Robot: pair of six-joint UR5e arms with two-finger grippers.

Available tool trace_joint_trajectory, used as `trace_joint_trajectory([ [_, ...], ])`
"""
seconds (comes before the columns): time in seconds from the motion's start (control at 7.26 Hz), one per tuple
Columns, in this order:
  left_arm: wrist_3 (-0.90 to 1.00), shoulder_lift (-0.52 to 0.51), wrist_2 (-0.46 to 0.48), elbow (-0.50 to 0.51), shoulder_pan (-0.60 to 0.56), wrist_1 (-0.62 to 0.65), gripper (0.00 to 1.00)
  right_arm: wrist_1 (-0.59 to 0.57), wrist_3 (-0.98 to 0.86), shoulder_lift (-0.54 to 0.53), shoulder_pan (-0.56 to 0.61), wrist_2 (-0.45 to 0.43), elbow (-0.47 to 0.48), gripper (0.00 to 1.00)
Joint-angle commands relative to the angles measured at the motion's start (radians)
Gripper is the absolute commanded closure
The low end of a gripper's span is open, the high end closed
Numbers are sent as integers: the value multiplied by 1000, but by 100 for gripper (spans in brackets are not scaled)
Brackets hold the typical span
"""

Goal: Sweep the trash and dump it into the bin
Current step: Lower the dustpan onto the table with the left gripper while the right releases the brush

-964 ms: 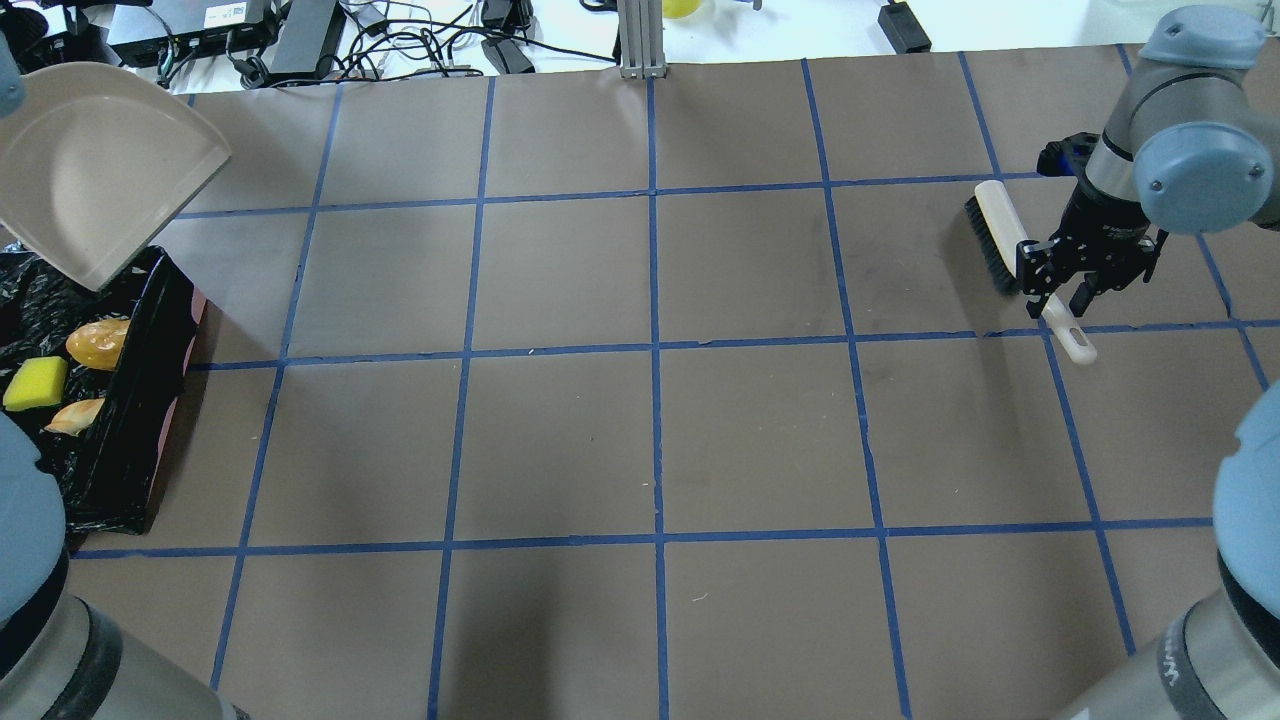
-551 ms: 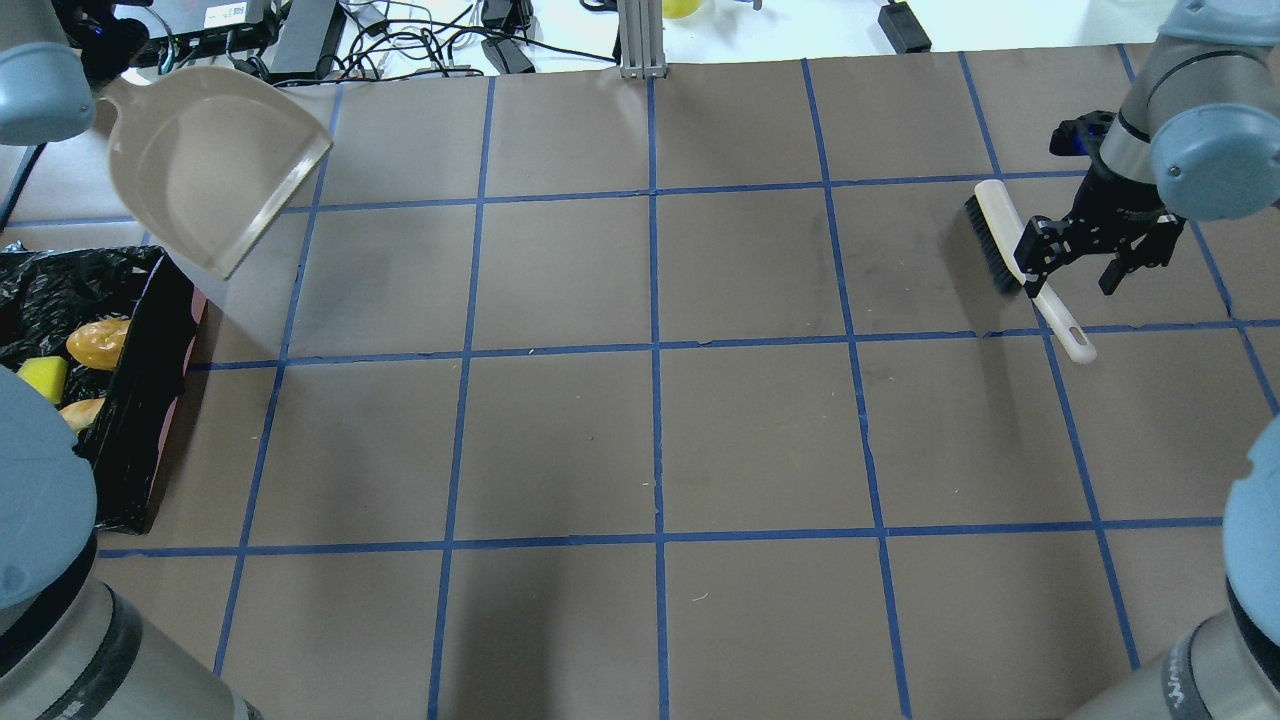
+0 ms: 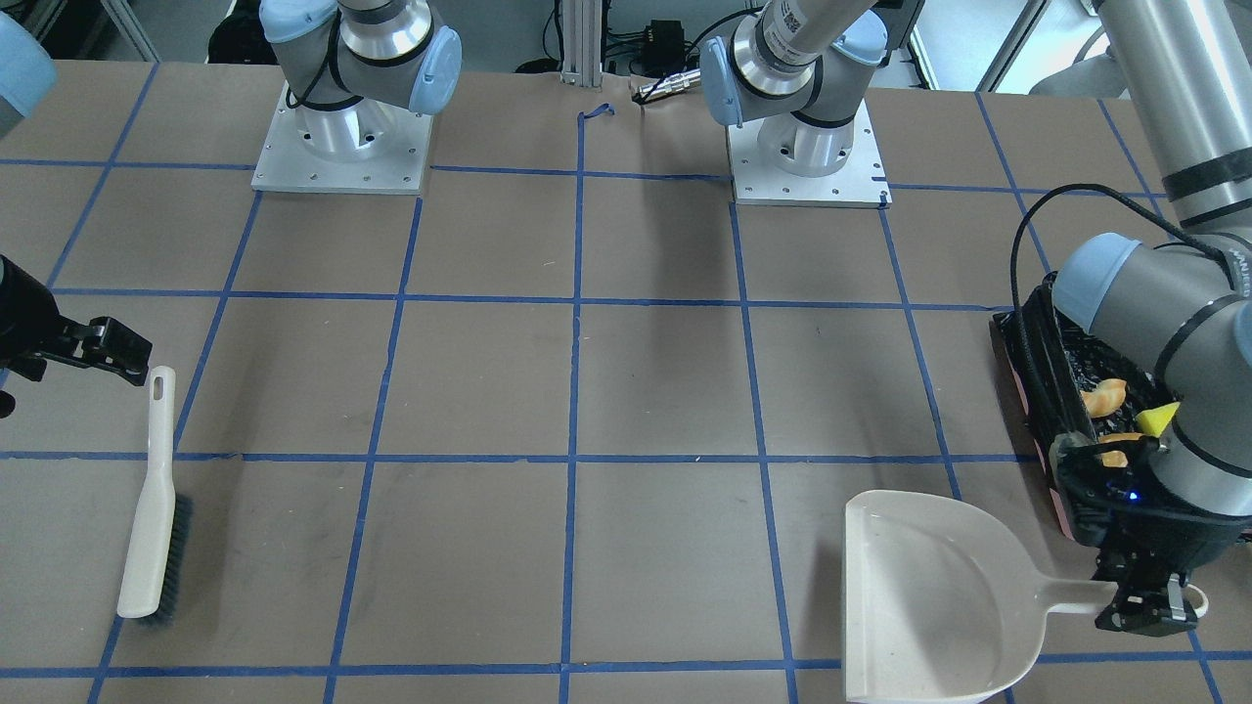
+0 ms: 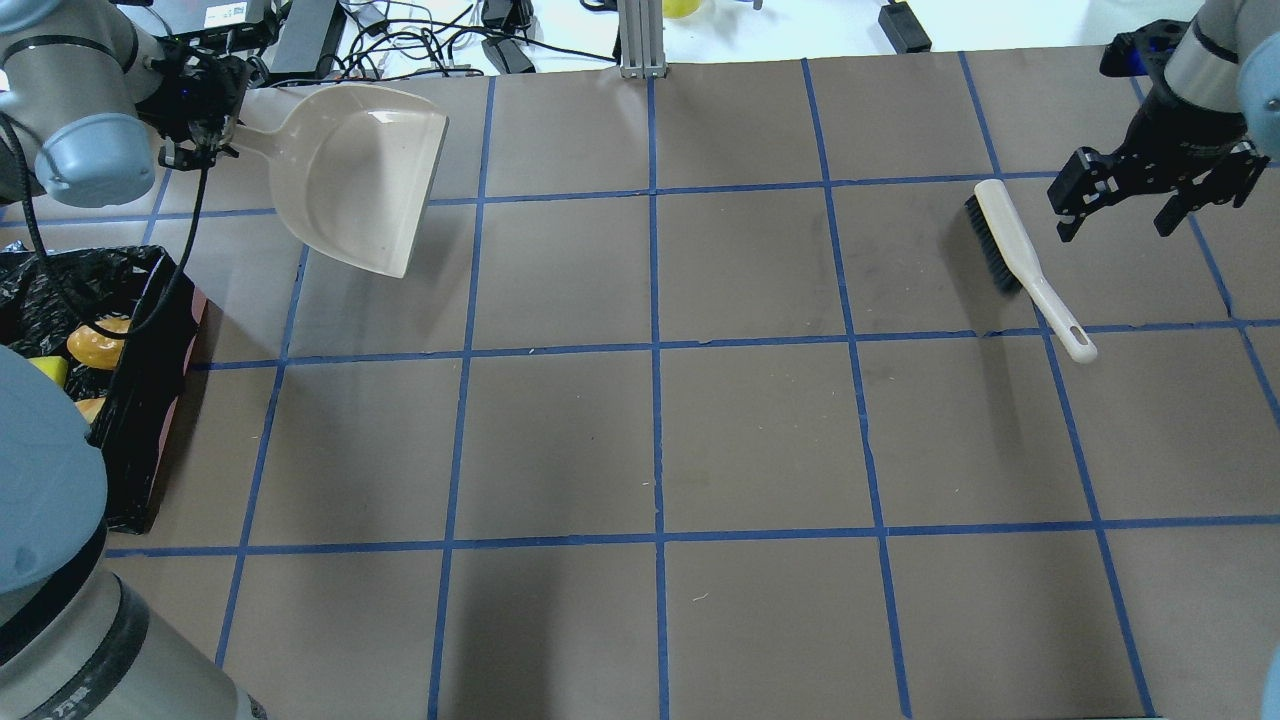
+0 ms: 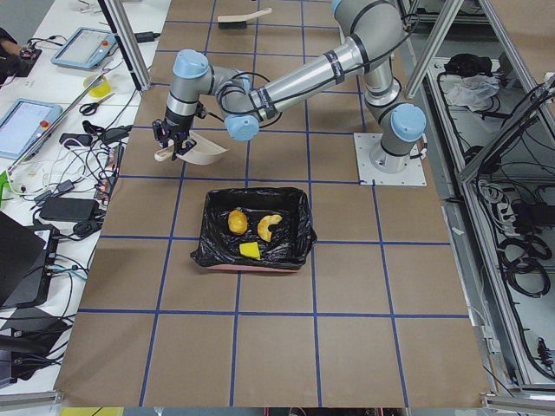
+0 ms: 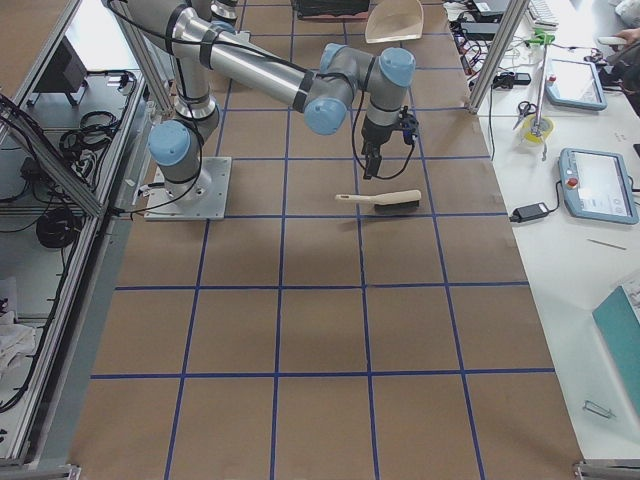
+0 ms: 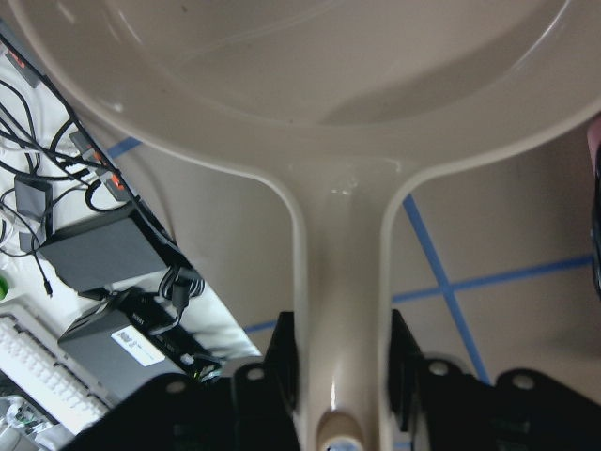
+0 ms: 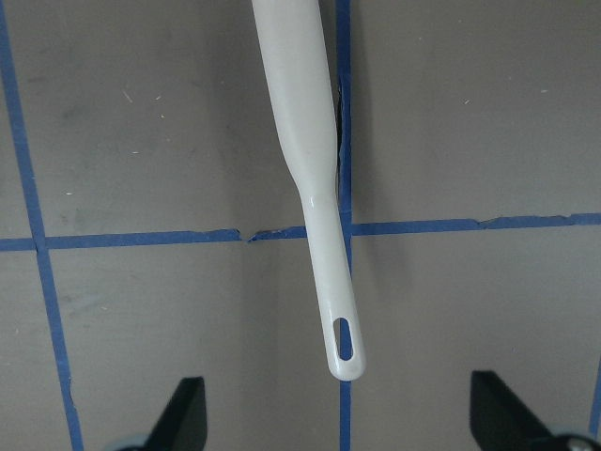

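Observation:
The bin [image 4: 150, 400], lined with a black bag, stands at the table's left edge and also shows in the left side view [image 5: 295, 227]. In it lie the bread roll [image 5: 236, 221], the croissant [image 5: 270, 227] and the yellow sponge block [image 5: 250, 250]. My left gripper [image 4: 195, 135] is shut on the handle of the beige dustpan [image 4: 350, 180], which it holds beyond the bin; the pan looks empty. The left wrist view shows the fingers [image 7: 282, 362] clamped on the handle. My right gripper [image 4: 1150, 205] is open and empty, just right of the white brush [image 4: 1010, 250], which lies on the table.
Cables, power bricks and boxes [image 4: 300, 30] lie past the table's far edge, close behind the dustpan. An aluminium post [image 4: 640, 40] stands at the far middle. Blue tape lines grid the brown table top [image 4: 660, 440].
My left arm has swung the dustpan from over the bin to the right, beyond it. My right gripper has moved off the brush handle, straight up; the brush stayed put.

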Motion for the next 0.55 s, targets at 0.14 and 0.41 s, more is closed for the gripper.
trace_joint_trajectory([
  [0.14,-251,-23,-14,-65,-91,-55,100,89,91,-95,149,21,-28,0],
  [0.41,-260,-32,65,-67,-131,-79,100,95,107,-105,246,40,-28,0],
])
